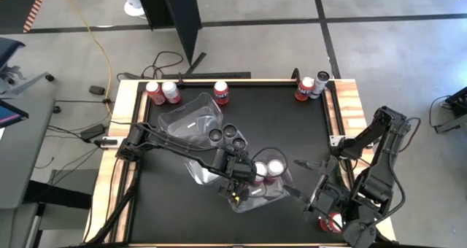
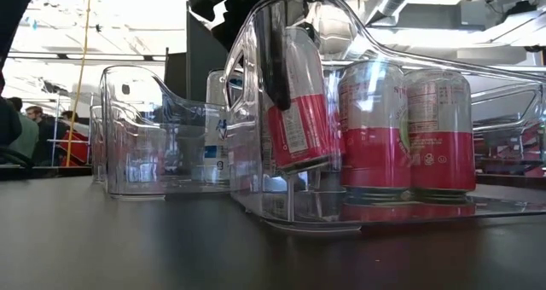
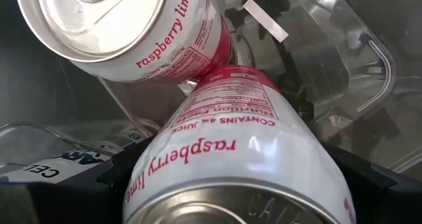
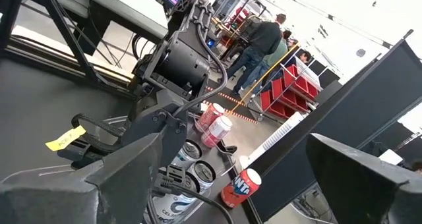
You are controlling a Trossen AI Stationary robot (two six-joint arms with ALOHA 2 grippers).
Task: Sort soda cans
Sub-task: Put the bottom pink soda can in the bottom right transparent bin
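My left gripper [image 1: 237, 184] is over the near clear tub [image 1: 281, 197] and is shut on a white-and-red can [image 3: 231, 158], which shows tilted in the low view [image 2: 294, 111]. Two more white-and-red cans [image 1: 268, 168] stand on their bases in that tub. Three dark cans [image 1: 230, 136] stand in the other clear tub [image 1: 191, 120]. Red cans stand along the far edge in two groups [image 1: 164, 93] [image 1: 312, 87], with one more [image 1: 221, 92] between them. My right gripper [image 1: 298, 178] is open beside the near tub, touching nothing. Its fingers are spread wide in the right wrist view [image 4: 237, 145]. My left gripper pinches the white-and-red can by its side wall, upper half [image 2: 286, 77], between the two fingers. The fingers [image 2: 277, 68] come from above, pointing down along the can. The can is tilted, its red lower end [image 2: 303, 158] above the tub floor and close by a standing can [image 3: 132, 33].
A red can [image 1: 332, 220] stands at the near right, under my right arm. The table has a raised wooden rim [image 1: 343, 109]. Free dark tabletop lies between the tubs and the far cans [image 1: 277, 124]. People stand in the room beyond the table [image 4: 260, 39].
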